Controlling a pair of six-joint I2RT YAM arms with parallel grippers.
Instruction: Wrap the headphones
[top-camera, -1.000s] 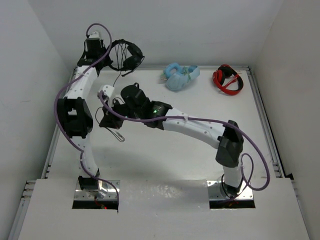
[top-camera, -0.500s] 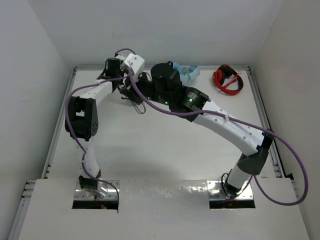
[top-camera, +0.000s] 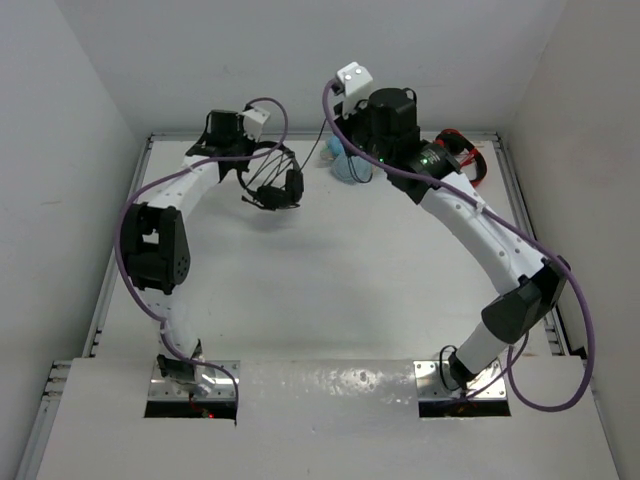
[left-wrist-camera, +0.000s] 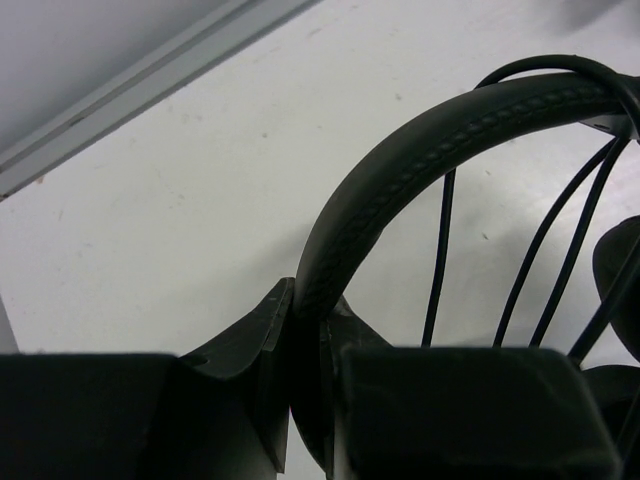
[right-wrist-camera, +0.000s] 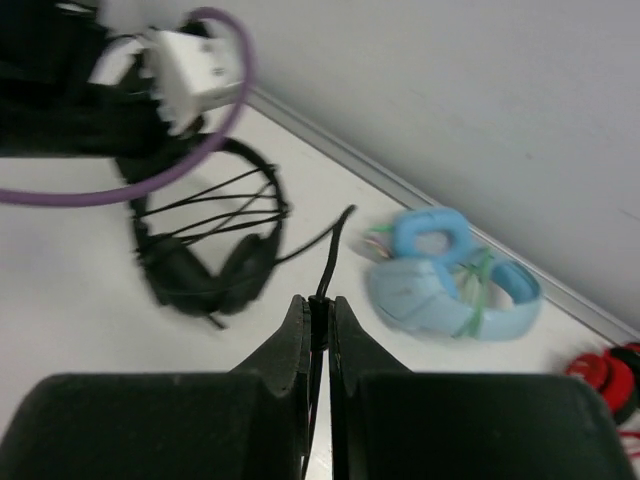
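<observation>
At the far left of the tabletop (top-camera: 330, 280) the left arm bends forward toward the back wall. Its pincer (left-wrist-camera: 305, 350) is closed on the headband (left-wrist-camera: 420, 150) of the headphones (top-camera: 275, 182), and the padded band stands up between the two fingers. The headphones hang from this grip over the far left part of the tabletop, with the earcups (right-wrist-camera: 205, 275) below the band and close together. From the top view they seem to be lifted a little above the surface, with a shadow under them, but I cannot be sure that the earcups do not touch it. Several strands of the thin black cable (right-wrist-camera: 330, 250) run across the open space inside the band, from the top down to the earcups.

From the headphones a free part of the cable goes to the right and up to the right pincer (right-wrist-camera: 318, 320). This pincer is closed on the cable, and the thin line passes straight between its fingertips. The right arm is raised high over the far middle of the tabletop.

Just right of the cable, near the back edge, lie the blue headphones (right-wrist-camera: 440, 275). Further right, in the far right corner, are the red headphones (right-wrist-camera: 605, 378), partly hidden by the right arm in the top view.
</observation>
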